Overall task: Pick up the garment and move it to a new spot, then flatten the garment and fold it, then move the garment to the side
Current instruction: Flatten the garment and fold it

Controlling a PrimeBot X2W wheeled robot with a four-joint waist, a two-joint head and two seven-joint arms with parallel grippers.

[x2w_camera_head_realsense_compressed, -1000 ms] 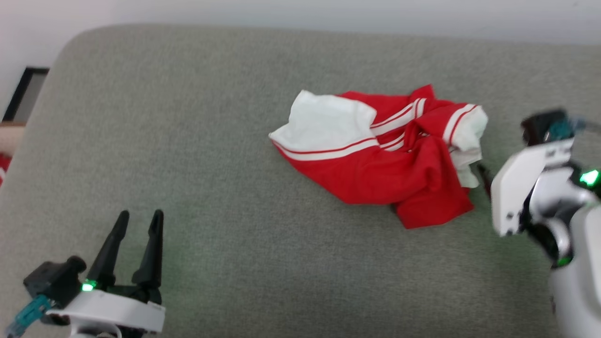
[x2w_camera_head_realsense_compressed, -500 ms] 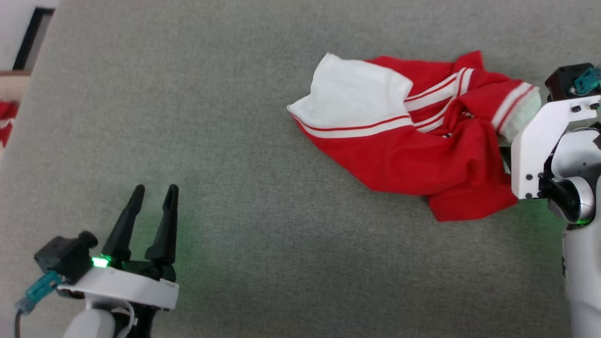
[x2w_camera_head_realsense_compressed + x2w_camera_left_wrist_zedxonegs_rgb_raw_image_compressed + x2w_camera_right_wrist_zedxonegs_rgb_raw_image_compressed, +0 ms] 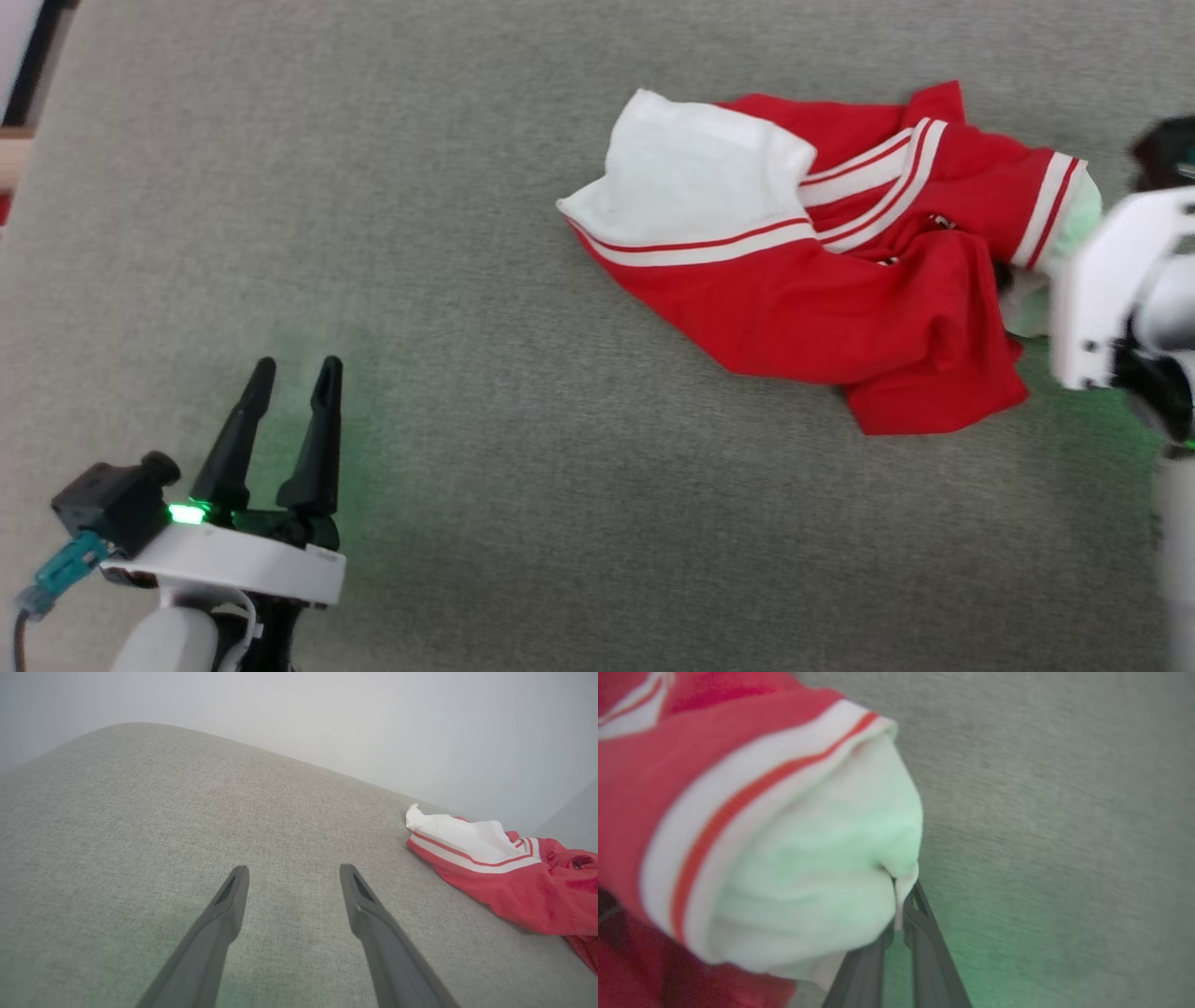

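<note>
Garment (image 3: 794, 308), a bright red T-shirt with white short sleeves and red-and-white stripe trim, lies crumpled on a grey woven upholstered cushion (image 3: 560, 523), well away from the cushion's rounded left edge. One white sleeve is spread flat on top. The red body is bunched in folds beside it, and only small dark specks of a print show in a crease, too little to read.

In the right wrist view, which is blurred, the right gripper (image 3: 900, 926) has its two dark fingers pressed together on a pinch of the other white sleeve (image 3: 808, 858), which is tinted green by the arm's light. In the head view those fingers are hidden behind the white wrist housing (image 3: 1106, 280), itself smeared and cut off by the frame.

The left gripper (image 3: 299, 364) hovers over bare cushion with its fingers spread wide and nothing between them. From the left wrist view (image 3: 294, 869), the shirt (image 3: 514, 891) lies near the cushion's far edge and runs out of frame.
</note>
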